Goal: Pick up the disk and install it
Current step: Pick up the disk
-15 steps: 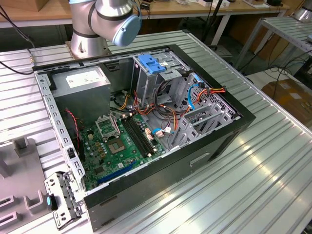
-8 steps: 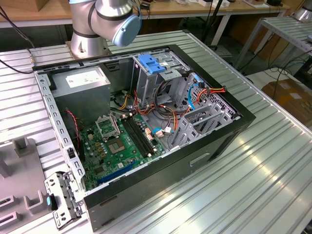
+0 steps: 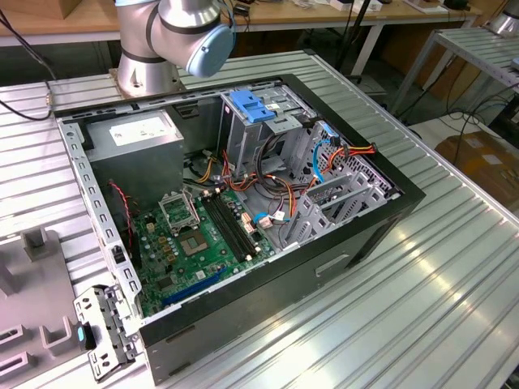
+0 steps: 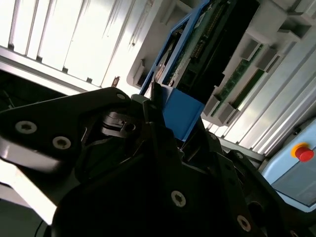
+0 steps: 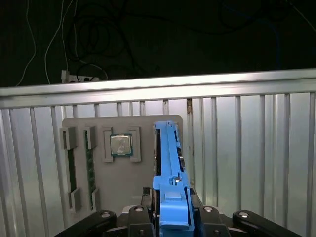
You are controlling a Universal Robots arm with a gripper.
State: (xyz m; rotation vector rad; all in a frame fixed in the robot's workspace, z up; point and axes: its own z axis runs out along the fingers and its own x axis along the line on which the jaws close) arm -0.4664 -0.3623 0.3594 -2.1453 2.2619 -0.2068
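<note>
Right now your pincer (image 5: 171,219) is closed on the disk (image 5: 169,158), gripping its light-blue rail. In the first wrist view the disk stands edge-on. Its long axis runs straight out from the pincer toward the grey tray (image 5: 143,182), which holds a processor chip (image 5: 120,145) on the ribbed bench (image 5: 256,163). You can't read its label from this edge.

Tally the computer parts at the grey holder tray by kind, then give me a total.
Green memory sticks: 2
Square silver processor chip: 1
Grey-metal disk with light-blue rails: 1
Total: 4
</note>
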